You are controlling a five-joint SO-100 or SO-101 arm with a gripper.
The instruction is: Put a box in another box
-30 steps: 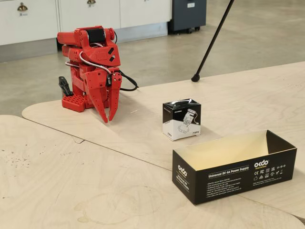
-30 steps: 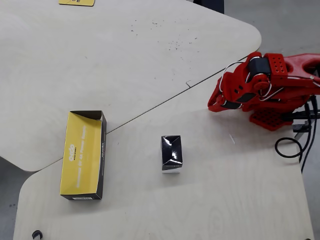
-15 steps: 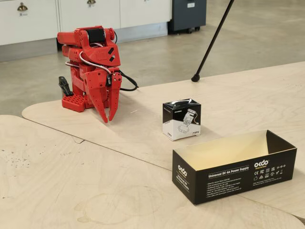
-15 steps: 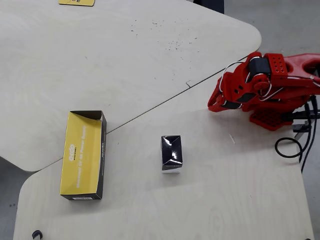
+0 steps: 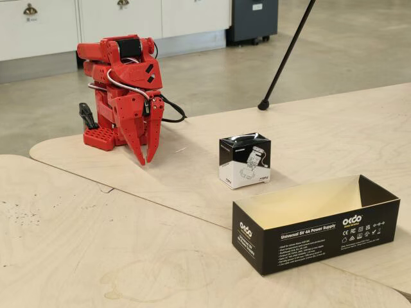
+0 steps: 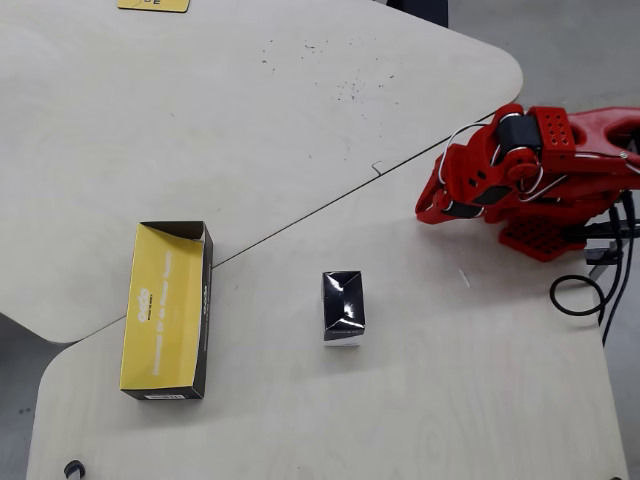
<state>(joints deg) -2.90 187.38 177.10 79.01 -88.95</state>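
The small box (image 5: 244,160) with a glossy black top and white lower part stands upright mid-table; in the overhead view (image 6: 343,305) it is at the centre. The long black box (image 5: 314,221) lies open side up, its cream inside empty, near the front right; in the overhead view (image 6: 168,310) it is at the left. My red gripper (image 5: 146,160) hangs tip-down in the folded arm at the back left, shut and empty, well away from both boxes. In the overhead view the gripper (image 6: 427,212) is at the right.
A black tripod leg (image 5: 286,58) rests on the table at the back. A black cable (image 6: 585,295) loops beside the arm's base. Seams between tabletop panels (image 6: 300,215) run across the surface. A yellow item (image 6: 152,4) lies at the far edge.
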